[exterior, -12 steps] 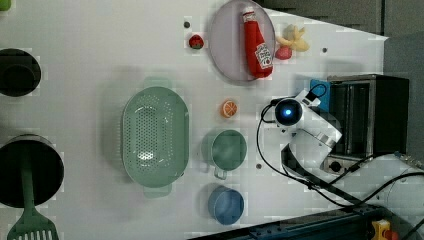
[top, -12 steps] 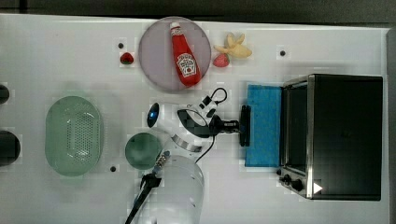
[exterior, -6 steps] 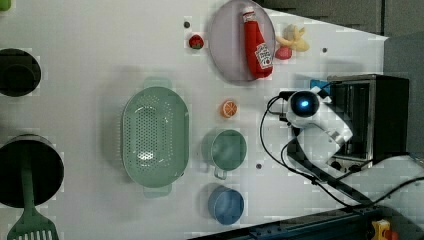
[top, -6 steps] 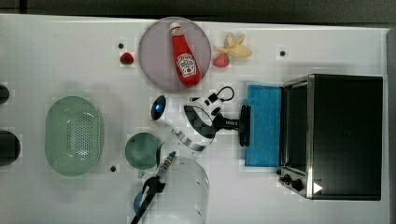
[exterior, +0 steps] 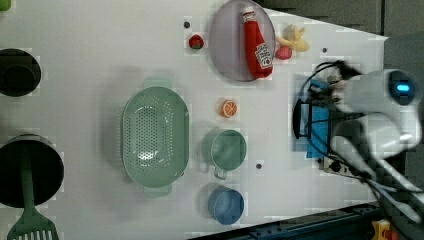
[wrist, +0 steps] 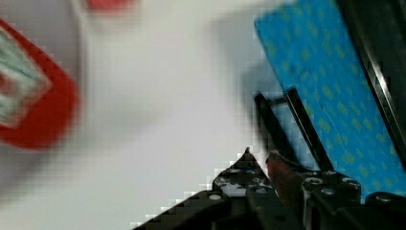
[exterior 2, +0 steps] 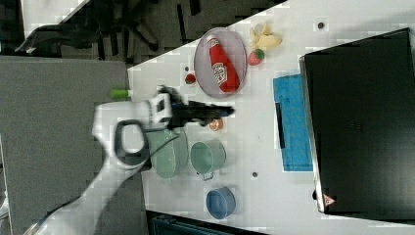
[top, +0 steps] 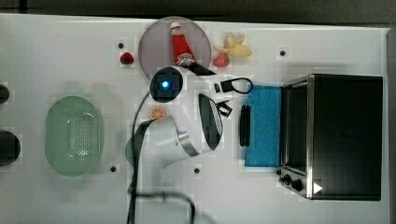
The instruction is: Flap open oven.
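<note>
A robot gripper [exterior 2: 222, 112], jaws nearly closed and holding nothing, is hovering near the ketchup plate [top: 154, 44], well clear of the oven [top: 343, 135], whose blue door [top: 264, 126] is lying flat open, so it should retreat without snagging the handle [top: 244, 125].

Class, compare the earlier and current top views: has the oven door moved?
No. In the top view the oven door lies folded flat beside the oven, its handle at the same spot as earlier.
</note>
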Available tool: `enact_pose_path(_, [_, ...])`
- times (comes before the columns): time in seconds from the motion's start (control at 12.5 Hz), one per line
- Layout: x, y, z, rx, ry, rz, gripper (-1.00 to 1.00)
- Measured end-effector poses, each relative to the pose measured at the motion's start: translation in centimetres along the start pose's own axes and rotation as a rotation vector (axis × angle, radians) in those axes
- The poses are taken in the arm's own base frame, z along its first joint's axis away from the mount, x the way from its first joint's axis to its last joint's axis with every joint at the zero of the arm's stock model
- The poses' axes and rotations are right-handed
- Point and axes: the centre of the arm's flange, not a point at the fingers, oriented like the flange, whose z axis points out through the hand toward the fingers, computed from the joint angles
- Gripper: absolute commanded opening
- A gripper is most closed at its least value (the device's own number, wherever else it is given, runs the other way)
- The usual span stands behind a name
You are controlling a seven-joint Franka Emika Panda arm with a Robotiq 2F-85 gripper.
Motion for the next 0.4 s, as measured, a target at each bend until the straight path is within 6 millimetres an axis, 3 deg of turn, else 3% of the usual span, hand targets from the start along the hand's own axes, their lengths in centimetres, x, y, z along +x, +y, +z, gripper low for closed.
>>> enact_pose_path(0.24, [1.4, 2.8, -11.0, 0.207, 0.002, 0.156, -0.65])
enact_pose_path(0.4, [1.8, 5.0, -15.8, 0.346, -0.036, 0.258, -0.65])
